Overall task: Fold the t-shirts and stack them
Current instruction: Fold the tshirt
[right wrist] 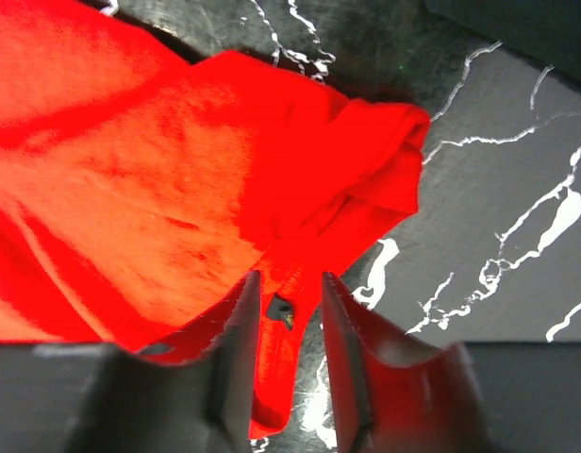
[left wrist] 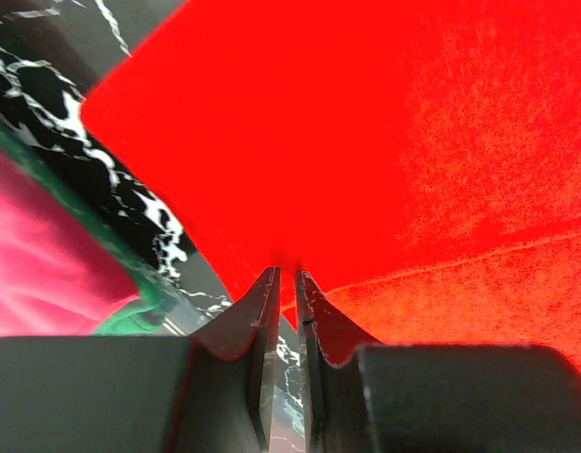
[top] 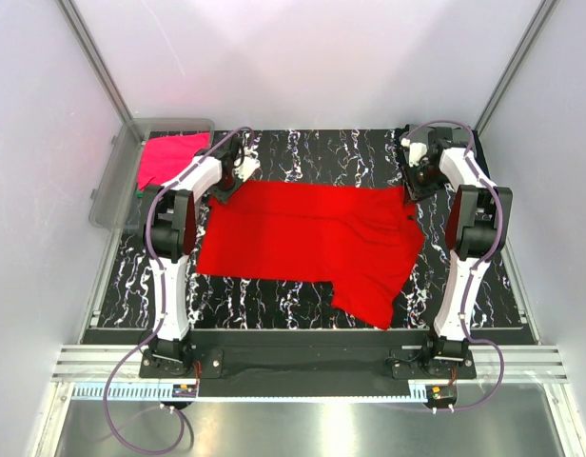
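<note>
T-shirts in view number three. At the far left, one clear bin (top: 107,195) holds the magenta t-shirt (top: 169,157), and only a thin sliver of the green t-shirt (left wrist: 130,319) shows under it, the rest hidden; the left wrist view cuts both off at its edge. Just right of the bin, the left hand (left wrist: 288,274) is at the far left corner of the red t-shirt (top: 312,238). Its fingers are drawn almost together, and the cloth tapers to a point between their tips, pinched there. The red t-shirt lies spread across the middle of the black marbled worktop (top: 302,152), flat on its left and rumpled toward the right, with one flap hanging toward the near edge. At its far right corner, the right hand (right wrist: 288,279) stands partly open. Its two fingers sit on either side of a bunched strip of red cloth without squeezing it. A small dark spot on that strip is too unclear to identify.
</note>
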Robot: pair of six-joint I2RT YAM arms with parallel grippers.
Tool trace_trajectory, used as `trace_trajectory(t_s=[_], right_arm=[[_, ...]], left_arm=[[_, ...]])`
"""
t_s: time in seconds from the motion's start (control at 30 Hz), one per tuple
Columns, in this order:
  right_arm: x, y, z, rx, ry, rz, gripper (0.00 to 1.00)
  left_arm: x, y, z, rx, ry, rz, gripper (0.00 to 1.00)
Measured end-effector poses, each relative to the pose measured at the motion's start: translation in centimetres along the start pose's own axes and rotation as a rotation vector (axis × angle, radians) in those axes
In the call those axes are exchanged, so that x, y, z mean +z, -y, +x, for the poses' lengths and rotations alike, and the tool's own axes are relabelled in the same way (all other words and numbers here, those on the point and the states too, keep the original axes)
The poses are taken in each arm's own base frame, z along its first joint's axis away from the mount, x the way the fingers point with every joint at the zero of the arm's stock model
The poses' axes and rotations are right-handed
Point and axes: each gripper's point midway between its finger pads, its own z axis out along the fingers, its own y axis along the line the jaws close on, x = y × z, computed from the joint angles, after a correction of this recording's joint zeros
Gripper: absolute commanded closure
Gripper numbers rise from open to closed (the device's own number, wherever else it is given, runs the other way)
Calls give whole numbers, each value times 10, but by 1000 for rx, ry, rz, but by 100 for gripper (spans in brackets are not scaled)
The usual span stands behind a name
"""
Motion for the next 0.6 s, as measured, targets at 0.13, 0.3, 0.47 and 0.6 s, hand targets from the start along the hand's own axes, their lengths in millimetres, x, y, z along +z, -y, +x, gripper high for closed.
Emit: trace_trajectory(t_s=[0.13,0.3,0.47,0.6], right_arm=[[0,-4,-1,2,7,-22,58],[0,-7,-3,4,15,-41,60],[2,-9,-10,16,26,-58,61],[10,-7,-13,23,23,-66,62]], left_arm=[[2,2,4,1,-11,3,83],[2,1,4,2,-13,-3,83],[2,1,5,5,-17,-4,83],[2,1,5,6,-18,-5,83]])
